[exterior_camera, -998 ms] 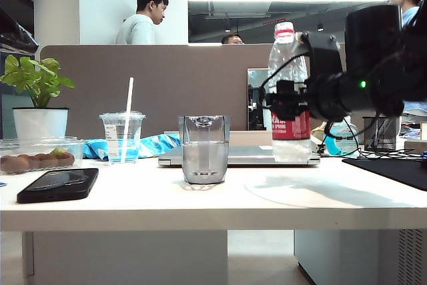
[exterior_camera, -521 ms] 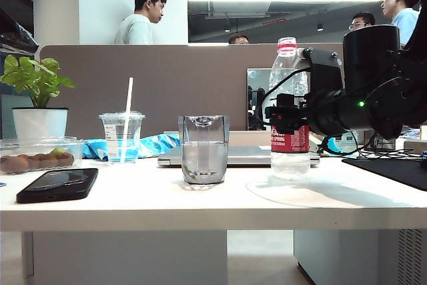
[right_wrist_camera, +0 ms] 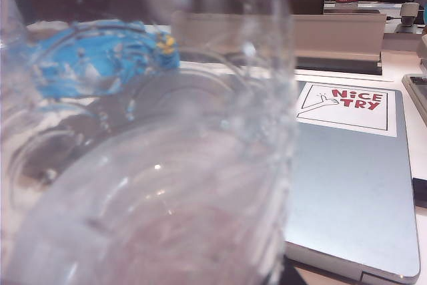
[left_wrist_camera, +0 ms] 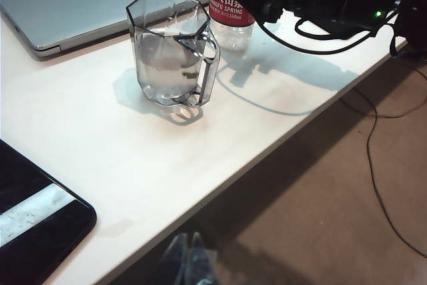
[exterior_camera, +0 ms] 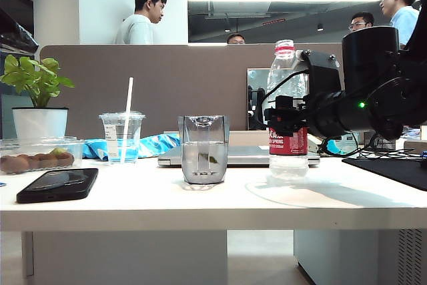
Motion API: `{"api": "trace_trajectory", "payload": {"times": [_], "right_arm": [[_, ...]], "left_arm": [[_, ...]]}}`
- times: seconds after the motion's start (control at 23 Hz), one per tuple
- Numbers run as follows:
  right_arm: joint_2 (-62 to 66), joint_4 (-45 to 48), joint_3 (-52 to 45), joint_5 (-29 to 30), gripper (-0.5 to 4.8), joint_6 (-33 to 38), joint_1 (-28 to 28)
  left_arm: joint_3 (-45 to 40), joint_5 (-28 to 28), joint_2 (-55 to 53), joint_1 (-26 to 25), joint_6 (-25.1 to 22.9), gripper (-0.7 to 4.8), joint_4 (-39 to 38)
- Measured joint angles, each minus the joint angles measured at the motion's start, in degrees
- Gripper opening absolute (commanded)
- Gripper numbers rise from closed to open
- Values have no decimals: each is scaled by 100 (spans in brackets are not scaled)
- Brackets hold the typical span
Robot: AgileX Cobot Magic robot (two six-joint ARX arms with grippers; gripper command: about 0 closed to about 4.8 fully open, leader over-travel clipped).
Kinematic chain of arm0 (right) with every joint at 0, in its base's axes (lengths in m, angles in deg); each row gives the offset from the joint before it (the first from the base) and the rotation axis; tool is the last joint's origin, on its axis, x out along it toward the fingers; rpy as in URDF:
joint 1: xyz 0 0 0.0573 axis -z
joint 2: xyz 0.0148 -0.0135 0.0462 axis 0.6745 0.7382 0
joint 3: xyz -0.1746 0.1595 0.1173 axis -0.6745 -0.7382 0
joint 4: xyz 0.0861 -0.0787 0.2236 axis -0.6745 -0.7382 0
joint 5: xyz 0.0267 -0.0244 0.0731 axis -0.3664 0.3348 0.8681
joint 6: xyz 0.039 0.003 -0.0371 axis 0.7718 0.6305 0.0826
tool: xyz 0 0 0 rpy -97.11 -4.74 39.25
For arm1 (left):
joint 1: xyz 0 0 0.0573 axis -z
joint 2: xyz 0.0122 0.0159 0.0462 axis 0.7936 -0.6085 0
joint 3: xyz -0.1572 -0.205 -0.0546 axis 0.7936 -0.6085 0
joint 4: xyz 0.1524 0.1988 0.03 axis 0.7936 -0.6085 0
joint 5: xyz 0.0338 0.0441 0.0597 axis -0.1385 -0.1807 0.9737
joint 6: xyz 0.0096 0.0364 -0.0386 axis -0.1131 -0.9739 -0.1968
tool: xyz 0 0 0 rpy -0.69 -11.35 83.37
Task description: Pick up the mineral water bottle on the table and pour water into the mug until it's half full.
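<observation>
1. Right gripper [exterior_camera: 283,113], at right of centre in the exterior view, is part open around the mineral water bottle [exterior_camera: 287,108] at mid-height.
2. Upright, the bottle has its base at the table [exterior_camera: 167,198], probably touching, though that is hard to judge.
3. Centre frame, the mug [exterior_camera: 203,149] stands on the table holding water, left of the bottle.
4. Left gripper [left_wrist_camera: 187,258] shows at the bottom edge of its wrist view, fingers together, off the table's edge.

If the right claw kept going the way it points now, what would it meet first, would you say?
The right claw, part open around the water bottle, points leftward toward the glass mug; probably that first, though depth is unclear.
</observation>
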Motion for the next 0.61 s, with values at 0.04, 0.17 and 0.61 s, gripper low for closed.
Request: {"api": "trace_trajectory", "payload": {"times": [0.04,0.17,0.61], "right_arm": [[0,-2,0,4,275,0,0],[0,-11,0,83,286,0,0],[-2,-87,2,116,449,0,-2]], "left_arm": [[0,0,0,0,-2,3,0],[0,0,-2,0,0,3,0],[0,221,0,0,-131,3,0]]}}
